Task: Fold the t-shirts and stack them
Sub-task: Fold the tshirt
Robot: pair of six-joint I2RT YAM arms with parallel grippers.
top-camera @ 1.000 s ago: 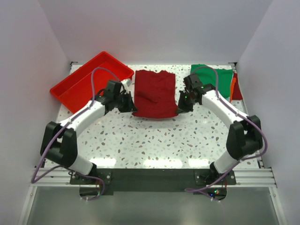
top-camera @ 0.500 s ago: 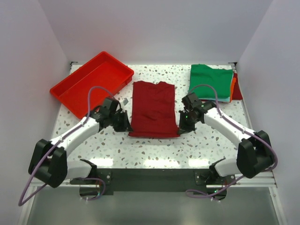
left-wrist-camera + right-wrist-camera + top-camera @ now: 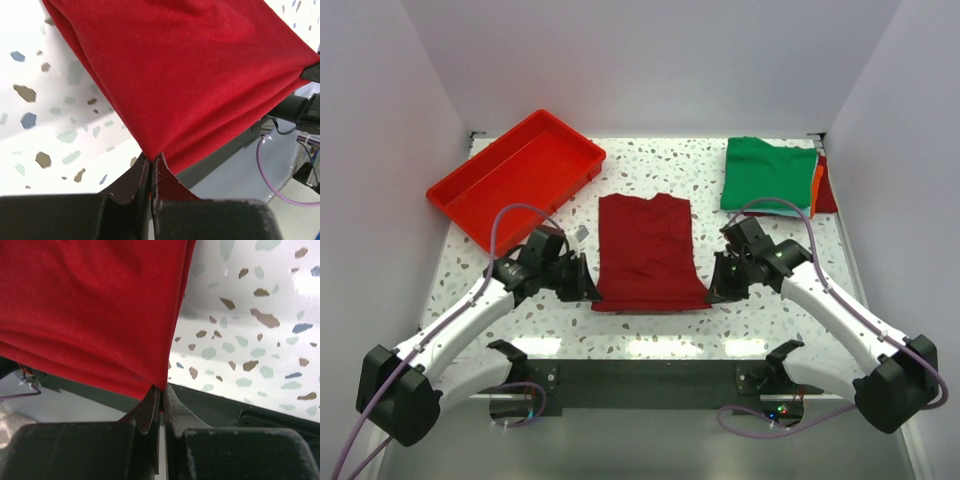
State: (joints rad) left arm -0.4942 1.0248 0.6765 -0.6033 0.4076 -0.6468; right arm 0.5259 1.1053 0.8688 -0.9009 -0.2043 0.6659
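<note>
The left gripper (image 3: 151, 169) has its jaws pinched together on the near left corner of the dark red soft cloth t-shirt (image 3: 648, 250). The right gripper (image 3: 161, 392) has its jaws clamped on the near right corner. The shirt's near hem is stretched between them, close to the front of the white speckled counter (image 3: 650, 325). The rest of the shirt is spread toward the back.

At the back right lies a bright green cloth t-shirt (image 3: 769, 175). An orange cloth edge (image 3: 817, 183) and a red cloth edge (image 3: 828, 192) show along its right side. A bright red rigid plastic tray (image 3: 480, 195) sits at the back left, apart from the shirts.
</note>
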